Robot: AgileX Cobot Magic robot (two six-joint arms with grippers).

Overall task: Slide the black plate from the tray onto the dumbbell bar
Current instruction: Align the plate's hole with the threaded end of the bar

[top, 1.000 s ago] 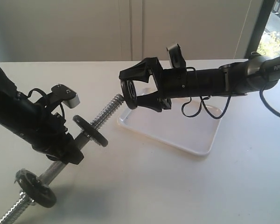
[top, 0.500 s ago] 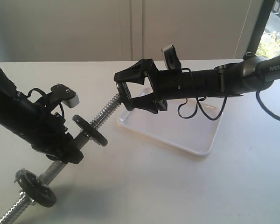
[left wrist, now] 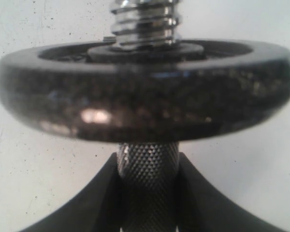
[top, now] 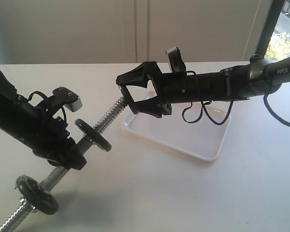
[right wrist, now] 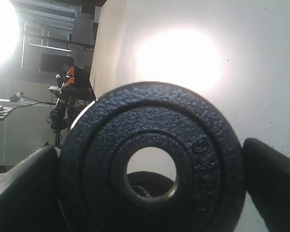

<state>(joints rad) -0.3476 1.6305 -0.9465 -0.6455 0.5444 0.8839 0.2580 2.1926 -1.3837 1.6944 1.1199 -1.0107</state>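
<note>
My right gripper (top: 128, 94) is shut on the black plate (top: 125, 94), gripping it by its rim and holding it on edge above the table. The plate (right wrist: 198, 145) faces the threaded tip of the dumbbell bar (top: 111, 113). Through its centre hole the right wrist view shows a disc on the bar, low in the opening. My left gripper (top: 70, 150) is shut on the bar's knurled shaft (left wrist: 147, 179), holding the bar tilted, just behind a dull black disc (left wrist: 145, 92). The white tray (top: 203, 142) lies under the right arm with nothing in it.
The bar carries a black disc (top: 93, 135) above my left gripper and another black disc (top: 37, 194) near its lower threaded end at the front left. White table (top: 150, 193) all around; a wall at the back, a window at the far right.
My right gripper has moved the plate slightly leftward, at the bar's threaded tip. The left arm and the bar have stayed still.
</note>
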